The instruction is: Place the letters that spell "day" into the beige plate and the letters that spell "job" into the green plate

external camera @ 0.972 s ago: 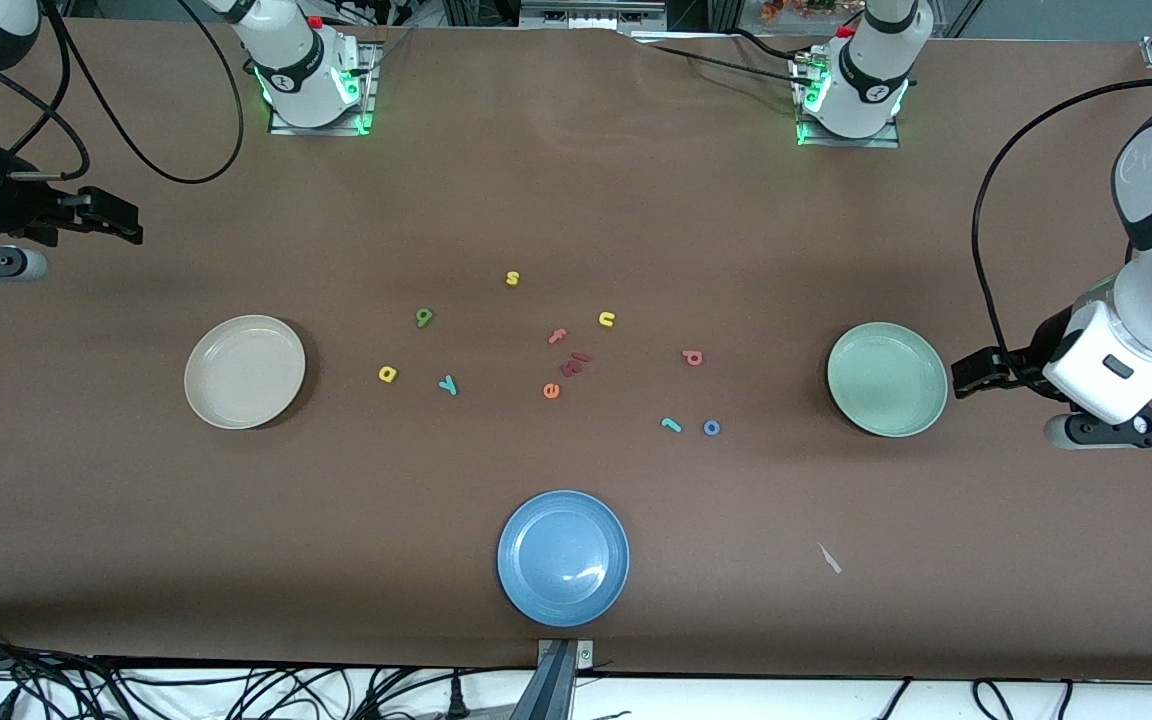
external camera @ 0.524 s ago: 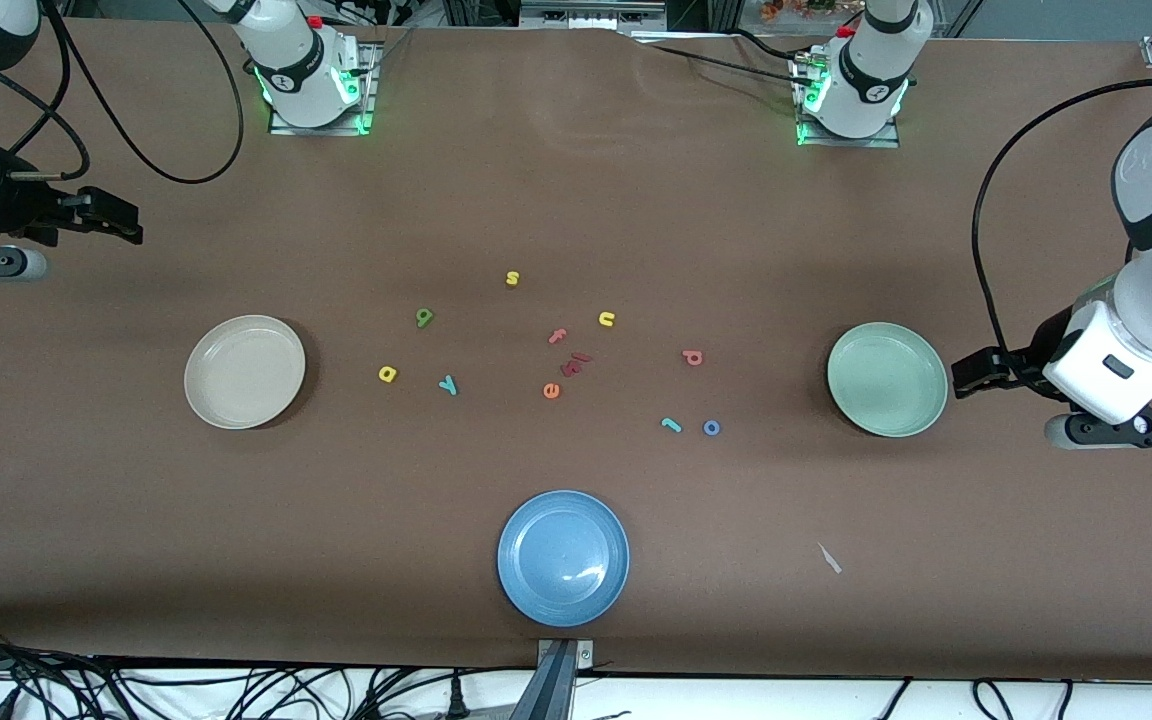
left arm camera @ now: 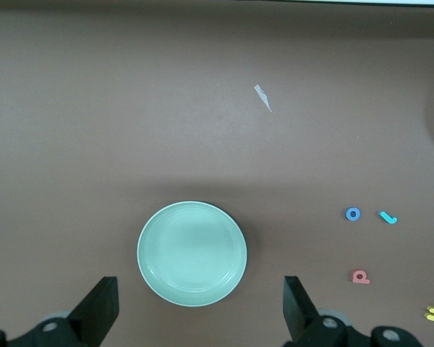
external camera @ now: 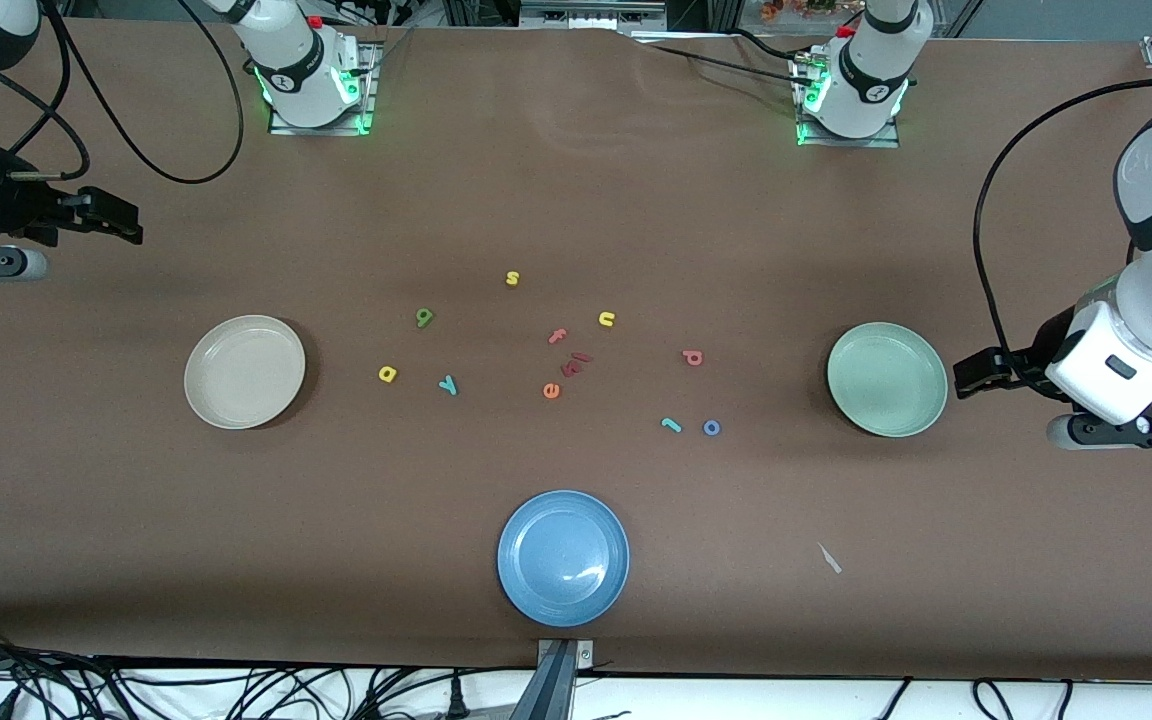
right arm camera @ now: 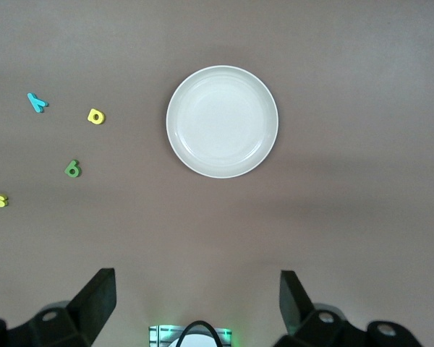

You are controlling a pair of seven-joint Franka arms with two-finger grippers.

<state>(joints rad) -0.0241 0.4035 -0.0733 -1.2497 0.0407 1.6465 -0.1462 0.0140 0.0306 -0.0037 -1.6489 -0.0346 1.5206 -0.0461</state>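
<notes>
robot lab: two bolted-down arm bases (external camera: pixel 314 75) with green status lights, brown-covered test table (external camera: pixel 576 180), loose cables (external camera: pixel 136 690) along its edge

Blue plate (external camera: pixel 563 558) nearest front camera; yellow s (external camera: pixel 512 278), n (external camera: pixel 607 319), orange e (external camera: pixel 551 391) mid-table.

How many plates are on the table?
3. The beige plate sits toward the right arm's end, the green plate toward the left arm's end, and the blue plate nearest the front camera. None looks hidden.
</notes>
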